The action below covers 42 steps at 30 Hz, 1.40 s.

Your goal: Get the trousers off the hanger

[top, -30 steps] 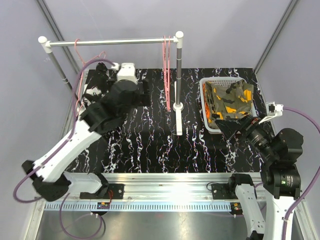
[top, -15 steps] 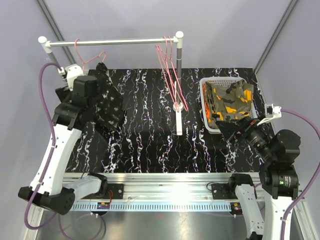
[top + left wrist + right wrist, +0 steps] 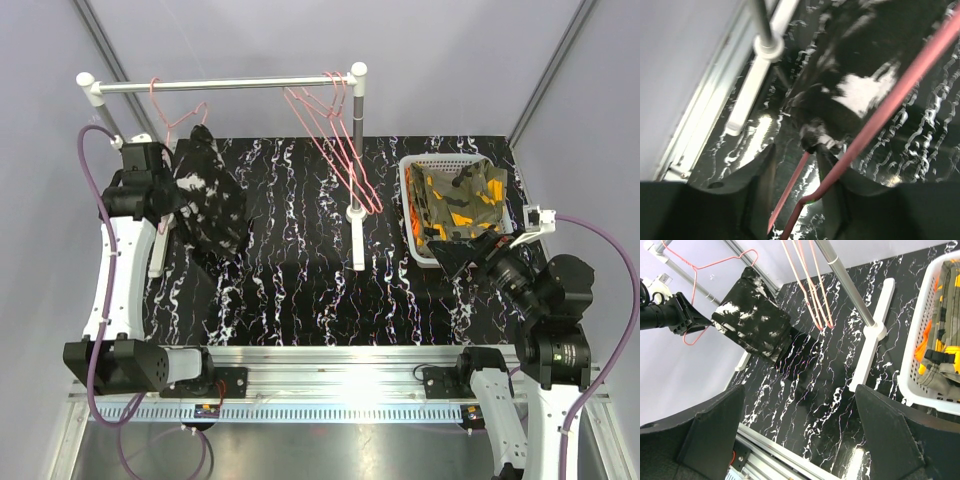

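One black trousers [image 3: 865, 95], just beyond left gripper [image 3: 796, 150] (hanging)

The setting reads as a robotics laboratory test cell. A black, white-veined marble-pattern tabletop [image 3: 300, 290] is enclosed by plain pale grey panel walls [image 3: 450, 40]. The white-and-black left arm [image 3: 112, 265] and right arm [image 3: 555, 345], trailing purple cables [image 3: 93, 165], are bolted to a slotted aluminium rail [image 3: 340, 365].

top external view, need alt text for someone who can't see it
Black white-speckled trousers hang on a pink hanger from the rail at the left, the left arm reaching to them. Empty pink hangers dangle by the right post, and a white basket at the right holds camouflage trousers over an orange pair.
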Available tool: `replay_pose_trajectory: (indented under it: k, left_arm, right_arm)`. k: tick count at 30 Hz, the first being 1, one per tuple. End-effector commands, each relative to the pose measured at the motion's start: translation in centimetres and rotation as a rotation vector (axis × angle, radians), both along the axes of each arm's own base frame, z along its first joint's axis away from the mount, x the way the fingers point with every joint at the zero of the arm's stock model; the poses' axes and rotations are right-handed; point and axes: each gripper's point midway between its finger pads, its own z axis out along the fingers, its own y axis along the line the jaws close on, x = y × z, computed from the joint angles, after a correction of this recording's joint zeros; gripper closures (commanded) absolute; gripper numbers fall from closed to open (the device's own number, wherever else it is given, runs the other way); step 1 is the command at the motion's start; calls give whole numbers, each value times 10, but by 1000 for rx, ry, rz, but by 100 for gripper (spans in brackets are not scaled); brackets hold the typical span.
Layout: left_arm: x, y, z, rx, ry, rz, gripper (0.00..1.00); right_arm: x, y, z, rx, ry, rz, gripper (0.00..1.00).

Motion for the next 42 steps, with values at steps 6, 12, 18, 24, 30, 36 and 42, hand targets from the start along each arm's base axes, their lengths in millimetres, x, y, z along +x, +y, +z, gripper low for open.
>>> replay_pose_trajectory:
  k: [6, 12, 18, 24, 30, 36, 42]
  left_arm:
    - [16, -22, 31, -70, -118, -122, 82]
    - [18, -25, 36, -78, -126, -136, 73]
    - [16, -28, 49, -87, -165, -143, 65]
    - [16, -28, 47, -86, -158, -143, 73]
    - [25, -27, 21, -97, -106, -140, 76]
    - [27, -33, 32, -118, -126, -152, 100]
    - [24, -61, 80, -92, -262, -226, 100]
  right_arm:
    - [-2, 5, 9, 18, -37, 29, 1]
    - [-1, 7, 8, 31, -28, 41, 0]
    - [0, 7, 8, 39, -28, 44, 1]
    - [1, 9, 8, 51, -22, 52, 1]
    - [0, 9, 9, 48, -27, 51, 0]
    - [-1, 8, 10, 45, -31, 50, 0]
    - [-1, 8, 12, 35, -51, 53, 1]
